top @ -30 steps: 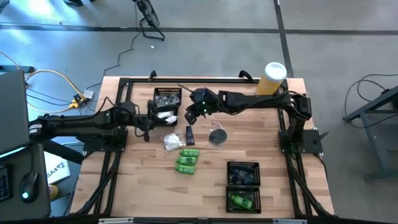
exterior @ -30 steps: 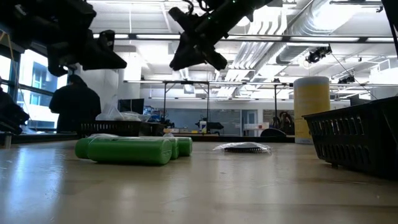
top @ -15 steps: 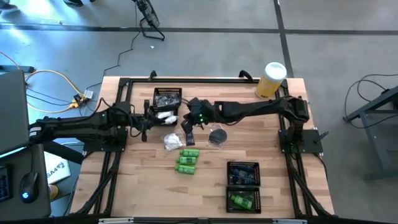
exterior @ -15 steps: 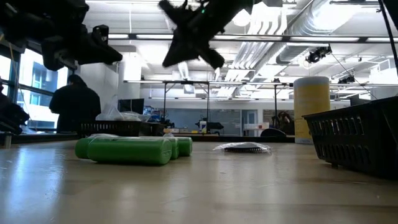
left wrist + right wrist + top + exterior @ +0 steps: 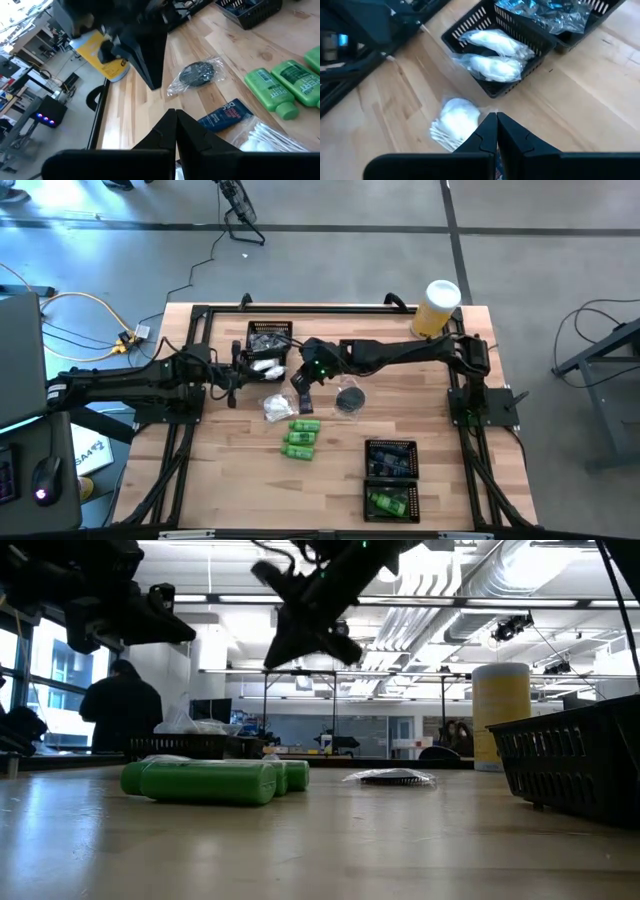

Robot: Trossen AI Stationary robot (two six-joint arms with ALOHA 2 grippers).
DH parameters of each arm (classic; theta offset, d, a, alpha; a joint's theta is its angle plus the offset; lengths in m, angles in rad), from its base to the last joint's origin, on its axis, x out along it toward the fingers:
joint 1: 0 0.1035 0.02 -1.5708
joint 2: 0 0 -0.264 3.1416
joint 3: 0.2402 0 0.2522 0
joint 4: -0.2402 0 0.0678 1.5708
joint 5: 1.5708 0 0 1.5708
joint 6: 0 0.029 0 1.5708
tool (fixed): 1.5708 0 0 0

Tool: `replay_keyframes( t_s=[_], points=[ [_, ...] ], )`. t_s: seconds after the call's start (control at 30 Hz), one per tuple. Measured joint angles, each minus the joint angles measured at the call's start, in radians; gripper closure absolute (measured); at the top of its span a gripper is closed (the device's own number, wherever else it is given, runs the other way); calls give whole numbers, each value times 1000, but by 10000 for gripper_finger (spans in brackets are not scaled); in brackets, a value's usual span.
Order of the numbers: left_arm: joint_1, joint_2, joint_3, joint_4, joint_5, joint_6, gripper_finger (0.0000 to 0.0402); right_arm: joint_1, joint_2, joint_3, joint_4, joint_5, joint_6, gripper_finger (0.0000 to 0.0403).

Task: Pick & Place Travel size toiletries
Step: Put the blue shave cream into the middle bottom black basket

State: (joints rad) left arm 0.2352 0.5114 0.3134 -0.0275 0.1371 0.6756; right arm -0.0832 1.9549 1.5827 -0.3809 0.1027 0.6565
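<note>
The right end effector (image 5: 303,383) is held above the desk (image 5: 440,415) with its fingers together on nothing, over the blue tube (image 5: 223,114), which lies flat, its long axis running toward the far tray (image 5: 492,85). Three green bottles (image 5: 300,438) lie side by side, long axes across the desk, caps toward the left arm. A white packet (image 5: 278,408) and a round case (image 5: 349,400) lie beside them. The left end effector (image 5: 236,376), also pressed together and empty, is held near the far tray.

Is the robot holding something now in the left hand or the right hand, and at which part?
Nothing is held. The left hand and the right hand are both shut with nothing between their fingers, above the table.
</note>
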Motion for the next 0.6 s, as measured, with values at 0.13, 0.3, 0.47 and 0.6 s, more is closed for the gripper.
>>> replay_keyframes(
  t_s=[0.13,0.3,0.47,0.6],
  points=[
    [0,0,0,2,-6,0,402,14,35,70,-141,41,28,400],
    [0,0,0,3,-34,-1,402,32,123,152,-206,18,53,401],
    [0,0,0,0,-35,-1,402,43,179,190,-263,46,61,401],
    [0,0,0,-1,-35,-1,402,41,175,194,-261,51,81,401]
  ],
)
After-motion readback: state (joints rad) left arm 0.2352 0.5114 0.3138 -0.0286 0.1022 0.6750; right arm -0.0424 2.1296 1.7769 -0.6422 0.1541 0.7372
